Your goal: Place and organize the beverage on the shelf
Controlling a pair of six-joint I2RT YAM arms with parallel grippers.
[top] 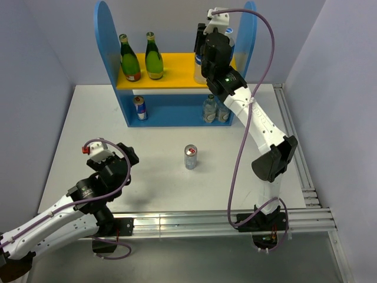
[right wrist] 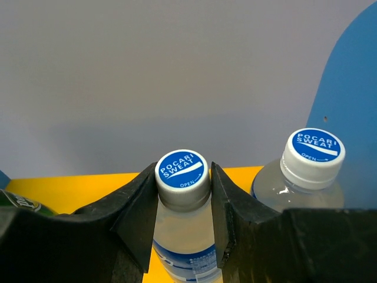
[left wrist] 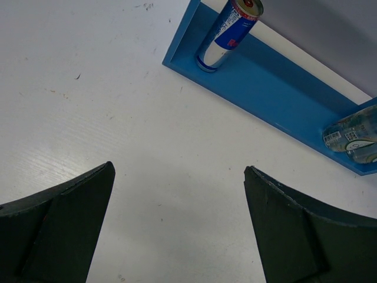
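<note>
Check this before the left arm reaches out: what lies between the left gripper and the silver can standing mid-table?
Nothing: only bare table between left gripper and silver can, shown in the top external view.

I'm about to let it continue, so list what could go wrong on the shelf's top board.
The right gripper grips the clear plastic blue-capped bottle only at its cap, so it could tip on release. The identical second bottle stands close beside it; a withdrawing finger might knock it toward the blue rounded side panel.
</note>
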